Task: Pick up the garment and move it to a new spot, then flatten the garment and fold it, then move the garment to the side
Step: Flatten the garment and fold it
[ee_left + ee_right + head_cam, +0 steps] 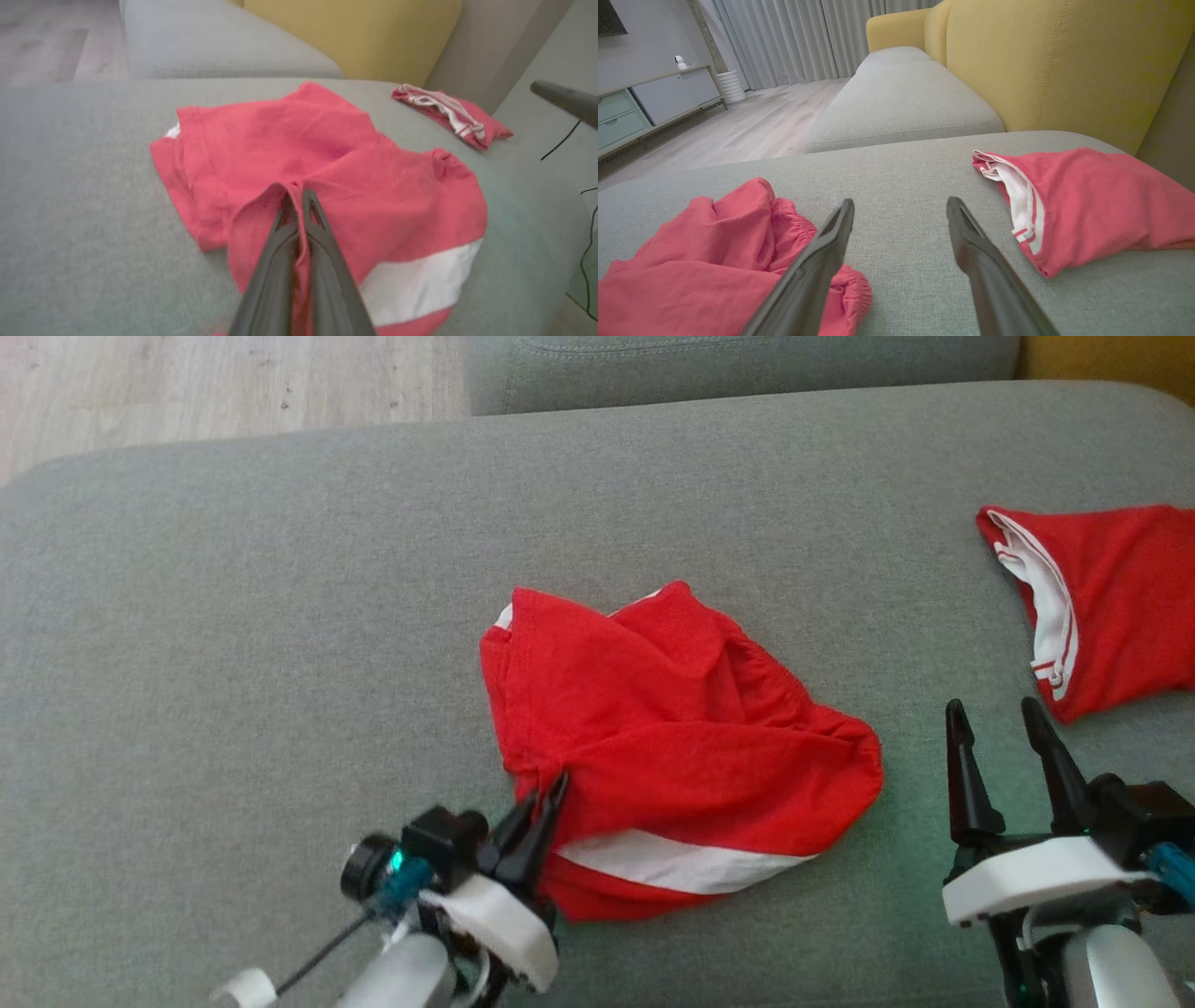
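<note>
A crumpled red garment [672, 728] with a white stripe lies in the middle of the grey sofa cushion [233, 644]. My left gripper [549, 793] is shut on a pinched fold at the garment's near left edge; in the left wrist view red cloth [327, 186] runs between the closed fingers [327, 242]. My right gripper [994, 714] stands open over bare cushion to the right of the garment, holding nothing. In the right wrist view the garment [700, 261] lies at the lower left beside my open fingers [822, 261].
A second red garment [1111, 597] with white trim lies at the cushion's right edge, also [1087, 205] just right of my right fingers. A yellow sofa back [1064, 60] rises behind it. Another grey cushion [901, 102] and wooden floor [187, 392] lie beyond.
</note>
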`<state>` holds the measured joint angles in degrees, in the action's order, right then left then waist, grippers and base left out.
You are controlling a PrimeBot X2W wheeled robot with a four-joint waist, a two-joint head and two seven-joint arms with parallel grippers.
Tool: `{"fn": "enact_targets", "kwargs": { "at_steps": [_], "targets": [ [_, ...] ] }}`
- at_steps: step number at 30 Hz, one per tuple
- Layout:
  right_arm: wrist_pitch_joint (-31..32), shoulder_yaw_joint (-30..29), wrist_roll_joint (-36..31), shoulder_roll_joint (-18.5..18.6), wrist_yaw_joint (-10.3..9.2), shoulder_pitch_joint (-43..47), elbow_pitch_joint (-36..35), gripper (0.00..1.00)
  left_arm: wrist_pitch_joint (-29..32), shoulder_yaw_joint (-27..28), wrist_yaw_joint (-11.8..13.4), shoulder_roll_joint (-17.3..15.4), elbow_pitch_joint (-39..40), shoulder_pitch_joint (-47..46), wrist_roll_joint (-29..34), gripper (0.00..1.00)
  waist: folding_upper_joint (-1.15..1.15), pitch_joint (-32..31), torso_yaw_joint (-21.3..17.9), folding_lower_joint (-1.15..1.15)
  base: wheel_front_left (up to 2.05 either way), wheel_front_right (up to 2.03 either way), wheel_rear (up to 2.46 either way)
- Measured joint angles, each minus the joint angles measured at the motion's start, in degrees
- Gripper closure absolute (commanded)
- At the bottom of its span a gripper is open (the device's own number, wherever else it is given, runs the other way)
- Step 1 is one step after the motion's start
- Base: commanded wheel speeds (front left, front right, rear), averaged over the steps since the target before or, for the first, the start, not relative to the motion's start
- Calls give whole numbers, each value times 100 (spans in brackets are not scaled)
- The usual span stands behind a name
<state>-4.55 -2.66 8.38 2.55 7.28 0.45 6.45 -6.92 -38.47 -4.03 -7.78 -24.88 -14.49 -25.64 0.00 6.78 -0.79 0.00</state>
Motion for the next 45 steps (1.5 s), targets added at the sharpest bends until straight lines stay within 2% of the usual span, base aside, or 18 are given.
{"fn": "enact_targets", "kwargs": {
  "at_steps": [4,10,14,17,22,25,26,27,28,36,45],
  "targets": [
    [-27,-49,1,0,0,-4,-20,0,-153,211,32,-37,232,-319,-4,100,0,51,-37,0,0,0,0],
    [-99,-176,1,0,0,-134,-37,0,56,712,48,-279,302,-1063,-248,100,0,204,-159,0,0,0,0],
    [-143,-235,1,0,0,-241,-46,0,213,1053,73,-544,2,-1294,-448,100,0,342,-270,0,0,0,0],
    [-159,-265,2,0,0,-276,-46,0,240,1227,192,-717,-294,-1345,-472,100,0,439,-362,0,0,0,0],
    [-265,-301,3,0,0,-301,-7,0,238,1350,350,-783,-637,-1345,-532,100,0,537,-452,0,0,0,0],
    [-277,-297,3,0,0,-337,30,0,235,1365,354,-783,-800,-1344,-563,100,0,535,-456,0,0,0,0],
    [-279,-293,5,0,0,-337,48,0,216,1363,354,-783,-838,-1341,-561,76,0,526,-454,0,0,0,0],
    [-297,-287,14,0,0,-337,68,0,169,1362,355,-779,-868,-1338,-563,28,0,514,-450,0,0,0,0],
    [-321,-278,13,0,0,-337,85,0,104,1365,366,-764,-891,-1337,-563,0,0,499,-442,0,0,0,0],
    [-352,-187,12,0,0,-319,126,0,-421,1357,438,-643,-905,-959,-561,0,0,300,-283,-1,0,0,0],
    [-350,-75,11,0,0,-173,130,0,-656,1360,584,-644,-153,-277,-553,0,0,-24,0,-1,0,0,0]
  ]
}}
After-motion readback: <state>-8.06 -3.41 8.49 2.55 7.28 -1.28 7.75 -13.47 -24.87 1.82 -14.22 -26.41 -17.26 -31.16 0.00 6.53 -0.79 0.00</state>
